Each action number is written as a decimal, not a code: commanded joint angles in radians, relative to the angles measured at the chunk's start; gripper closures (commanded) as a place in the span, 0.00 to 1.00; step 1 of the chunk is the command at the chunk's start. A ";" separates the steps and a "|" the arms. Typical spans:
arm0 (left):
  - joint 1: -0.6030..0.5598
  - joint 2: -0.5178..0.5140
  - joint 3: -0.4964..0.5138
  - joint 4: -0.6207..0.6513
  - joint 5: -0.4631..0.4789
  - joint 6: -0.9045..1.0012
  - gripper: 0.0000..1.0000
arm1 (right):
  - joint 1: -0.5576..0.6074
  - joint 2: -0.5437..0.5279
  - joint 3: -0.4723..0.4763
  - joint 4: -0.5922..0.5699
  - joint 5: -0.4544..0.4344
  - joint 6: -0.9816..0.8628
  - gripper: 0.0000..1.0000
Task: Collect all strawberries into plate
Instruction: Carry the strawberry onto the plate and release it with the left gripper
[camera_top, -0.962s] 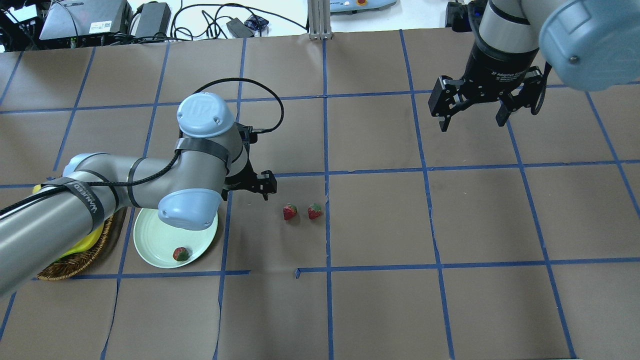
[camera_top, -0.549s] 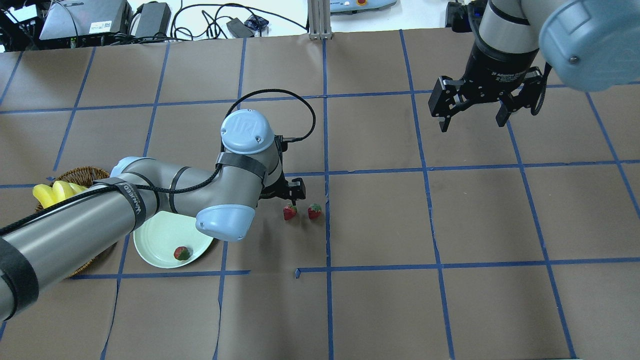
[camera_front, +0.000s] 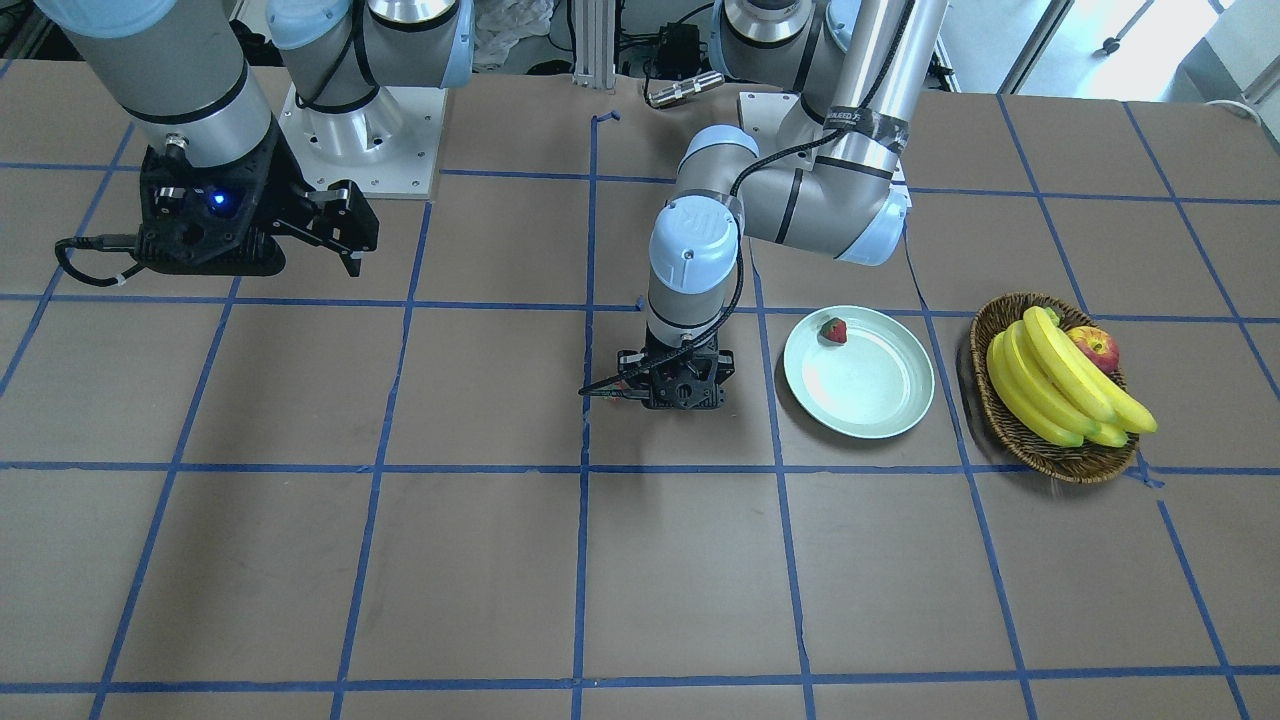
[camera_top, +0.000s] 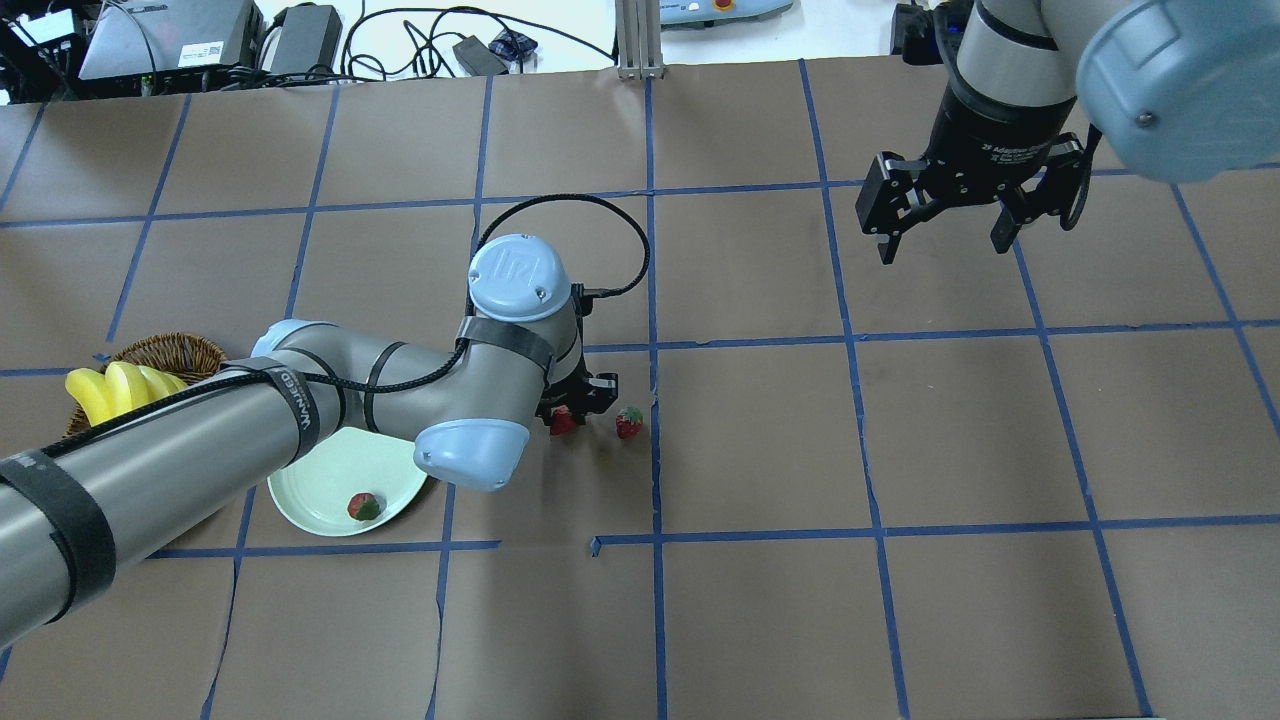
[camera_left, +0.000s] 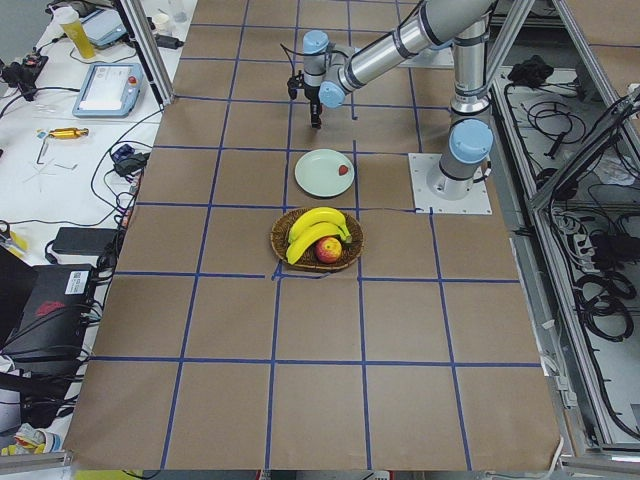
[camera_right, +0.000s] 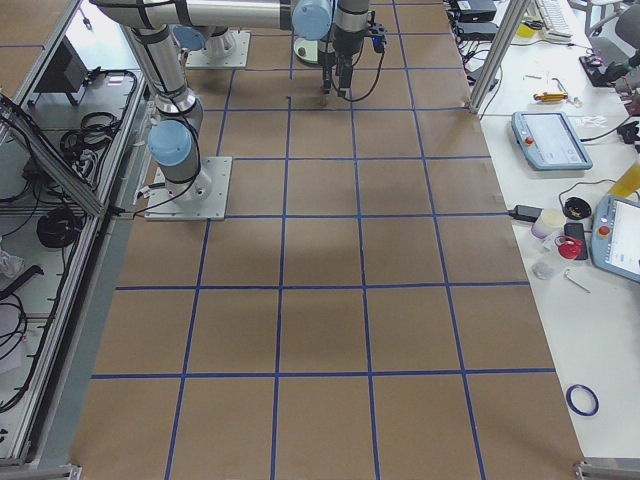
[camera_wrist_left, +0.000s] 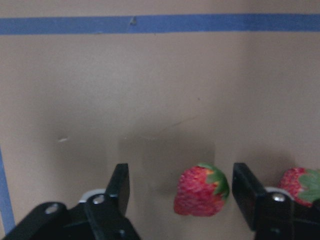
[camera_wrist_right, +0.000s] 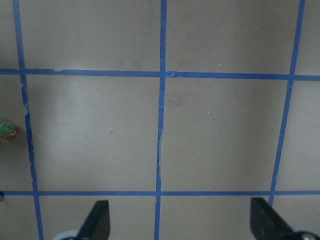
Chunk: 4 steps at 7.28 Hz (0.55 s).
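One strawberry (camera_top: 362, 507) lies on the pale mint plate (camera_top: 310, 480), near its front rim; it also shows in the front-facing view (camera_front: 833, 330). Two more strawberries lie on the brown paper to the plate's right: the left one (camera_top: 563, 422) and the right one (camera_top: 629, 423). My left gripper (camera_top: 575, 400) is open and low over the table. In the left wrist view its fingers (camera_wrist_left: 120, 182) straddle the left strawberry (camera_wrist_left: 201, 191), and the other strawberry (camera_wrist_left: 300, 185) lies just outside the right finger. My right gripper (camera_top: 943, 240) is open and empty, high at the far right.
A brown wicker basket (camera_top: 165, 350) with bananas (camera_top: 115, 390) and an apple (camera_front: 1095, 347) stands left of the plate. Blue tape lines grid the brown paper. Cables and power boxes lie beyond the table's far edge.
My left arm swung right from beside the plate to the two loose strawberries, and the open gripper came down around the left one. The right arm has not moved.
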 joint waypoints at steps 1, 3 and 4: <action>0.016 0.038 0.026 -0.056 0.016 0.100 1.00 | -0.002 0.000 0.000 -0.001 -0.001 0.000 0.00; 0.164 0.100 0.042 -0.249 0.112 0.276 0.93 | 0.000 0.000 0.000 -0.001 -0.003 0.000 0.00; 0.245 0.125 0.022 -0.292 0.134 0.436 0.87 | 0.000 0.000 0.000 -0.001 -0.001 0.001 0.00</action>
